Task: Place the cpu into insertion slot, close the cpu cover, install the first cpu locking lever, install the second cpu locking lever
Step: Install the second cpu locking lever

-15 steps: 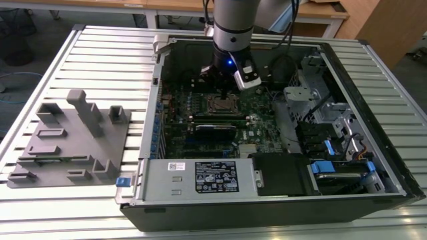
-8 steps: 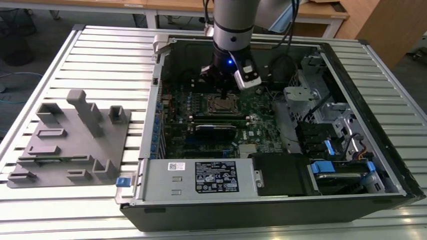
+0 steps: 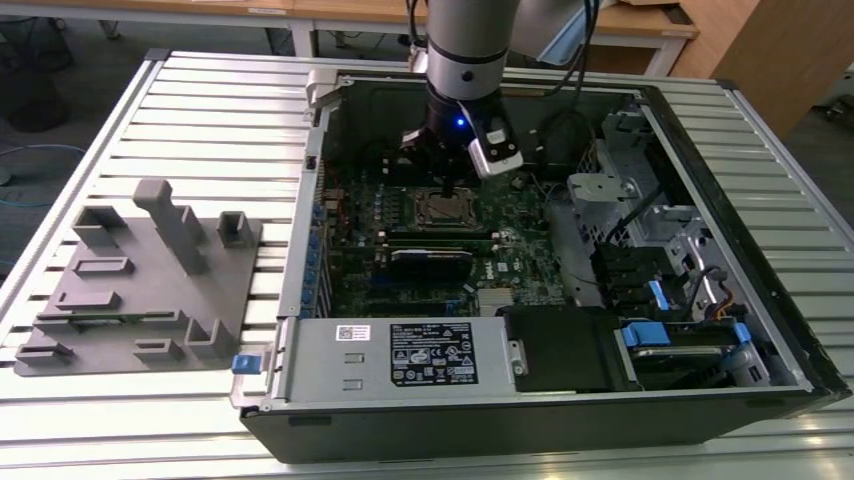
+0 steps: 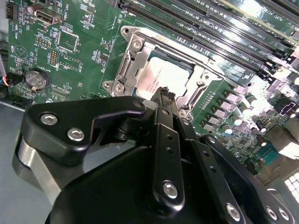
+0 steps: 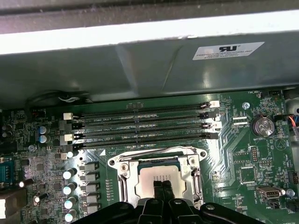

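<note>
Your black two-fingered gripper (image 4: 163, 93) points down into the open computer case, its fingertips pressed together with no gap between them, holding nothing. In both wrist views the tips sit right over the silvery-grey square cpu (image 4: 156, 79), at or just above its metal top; you cannot tell from these views whether they touch it. The one cpu lies flat inside the small square insertion slot (image 5: 159, 179). The thin metal cpu cover (image 5: 122, 172), a square frame with a large window, lies closed down around the chip, so the chip's top shows through the window.

The slot sits on the green circuit board (image 4: 70, 42), which is mounted in the floor of the black, open-sided computer case (image 3: 534, 420). In the first wrist view, four long narrow black memory slots (image 5: 140, 123) run side by side just beyond the slot, between it and the grey case wall. One round silver coin battery (image 4: 36, 79) sits on the board, near the slot. In the exterior view, the silver-and-black arm (image 3: 467, 60) comes down from the far edge of the case. One grey plastic fixture tray (image 3: 134, 290) with upright blocks lies on the slatted metal tabletop (image 3: 200, 100), beside the case on the exterior view's left.
</note>
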`<state>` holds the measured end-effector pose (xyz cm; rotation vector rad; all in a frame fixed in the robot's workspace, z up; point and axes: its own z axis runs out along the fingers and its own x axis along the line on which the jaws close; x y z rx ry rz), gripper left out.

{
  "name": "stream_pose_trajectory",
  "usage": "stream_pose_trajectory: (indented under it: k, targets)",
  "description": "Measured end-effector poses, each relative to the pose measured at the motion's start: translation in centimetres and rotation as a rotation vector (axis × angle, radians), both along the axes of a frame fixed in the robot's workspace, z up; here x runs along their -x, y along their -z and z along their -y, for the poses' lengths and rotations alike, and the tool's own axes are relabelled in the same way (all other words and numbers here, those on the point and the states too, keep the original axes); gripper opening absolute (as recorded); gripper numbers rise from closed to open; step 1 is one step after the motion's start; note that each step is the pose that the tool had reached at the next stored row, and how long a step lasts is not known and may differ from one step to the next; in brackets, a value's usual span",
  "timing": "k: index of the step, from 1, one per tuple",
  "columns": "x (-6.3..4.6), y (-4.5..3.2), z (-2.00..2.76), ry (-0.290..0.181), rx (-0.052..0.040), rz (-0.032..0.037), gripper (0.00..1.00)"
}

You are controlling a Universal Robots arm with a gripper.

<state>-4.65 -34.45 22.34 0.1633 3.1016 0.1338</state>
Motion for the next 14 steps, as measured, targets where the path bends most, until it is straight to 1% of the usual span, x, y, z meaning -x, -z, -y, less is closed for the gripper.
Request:
stream_pose_trajectory:
  k: [4,6,14]
  targets:
    - [0.0,-0.07,0.00,0.000,-0.0001,0.0000,0.11]
    - [0.0,-1.00,0.00,0.000,0.0000,0.0000,0.11]
    - [0.0,-1.17,0.00,0.000,0.0002,-0.0002,0.11]
